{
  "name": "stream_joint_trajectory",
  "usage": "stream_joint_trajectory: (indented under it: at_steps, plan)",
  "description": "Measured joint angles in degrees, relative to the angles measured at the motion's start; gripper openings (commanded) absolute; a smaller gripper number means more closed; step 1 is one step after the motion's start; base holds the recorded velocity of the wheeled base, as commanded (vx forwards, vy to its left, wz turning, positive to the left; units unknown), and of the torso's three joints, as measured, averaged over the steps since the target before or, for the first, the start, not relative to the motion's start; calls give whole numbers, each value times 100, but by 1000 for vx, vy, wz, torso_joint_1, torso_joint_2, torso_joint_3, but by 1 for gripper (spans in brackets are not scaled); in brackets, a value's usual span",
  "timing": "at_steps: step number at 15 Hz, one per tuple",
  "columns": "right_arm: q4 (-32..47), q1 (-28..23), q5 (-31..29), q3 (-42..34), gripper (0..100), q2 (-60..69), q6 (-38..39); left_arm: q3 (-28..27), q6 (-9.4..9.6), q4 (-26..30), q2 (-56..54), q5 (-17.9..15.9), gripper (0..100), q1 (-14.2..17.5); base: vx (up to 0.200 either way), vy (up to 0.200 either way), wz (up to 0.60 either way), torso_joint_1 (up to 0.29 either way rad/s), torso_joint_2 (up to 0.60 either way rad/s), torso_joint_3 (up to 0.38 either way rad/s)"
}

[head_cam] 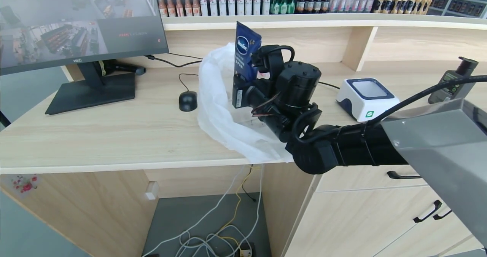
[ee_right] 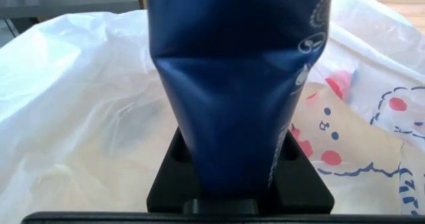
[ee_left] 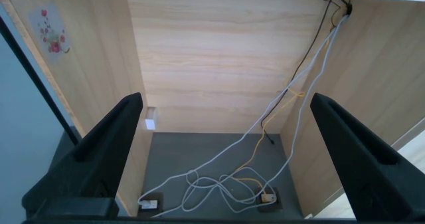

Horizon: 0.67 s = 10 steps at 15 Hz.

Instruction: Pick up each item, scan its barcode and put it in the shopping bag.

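We see the dark blue tube (head_cam: 246, 53) (ee_right: 239, 84) held upright, its flat crimped end up, above the open mouth of the shopping bag (head_cam: 217, 108) (ee_right: 86, 98). The right gripper (head_cam: 243, 83) (ee_right: 239, 177) is clamped on the tube's lower part, with a finger on either side of it. The tube hangs clear of the bag's film and is not yet inside.

The bag is thin white plastic. It sits slumped on the wooden counter (head_cam: 95, 135) near the middle of the front edge, and one fold drapes over that edge. In the right wrist view we make out a pale packet (ee_right: 358, 144) with a red and blue cartoon print lying inside the bag, under the tube.

On the counter to the right of the bag stands a white and blue barcode scanner (head_cam: 366, 97), window facing up and apart from the bag. Farther right, near the counter's right end, is a dark pump bottle (head_cam: 452, 82). Just left of the bag lies a black mouse (head_cam: 188, 101), and beyond it a monitor (head_cam: 76, 21) stands at the left back corner. A row of drink bottles (head_cam: 289, 3) lines the raised ledge at the back.

The left gripper (ee_left: 226, 99) is below the counter with its fingers spread wide and nothing between them. It faces the open recess, where loose cables (ee_left: 226, 184) lie on the floor.
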<state>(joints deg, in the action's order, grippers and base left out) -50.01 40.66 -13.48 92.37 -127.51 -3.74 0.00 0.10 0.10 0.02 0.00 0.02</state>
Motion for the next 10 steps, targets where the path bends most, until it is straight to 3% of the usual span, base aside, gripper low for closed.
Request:
stream_joint_trajectory:
  at_steps: [10]
  plan:
    - [-74,-111,66,-26,0,-284,62,0,0,0,0,0,100,0,0,0,0,0,0,0]
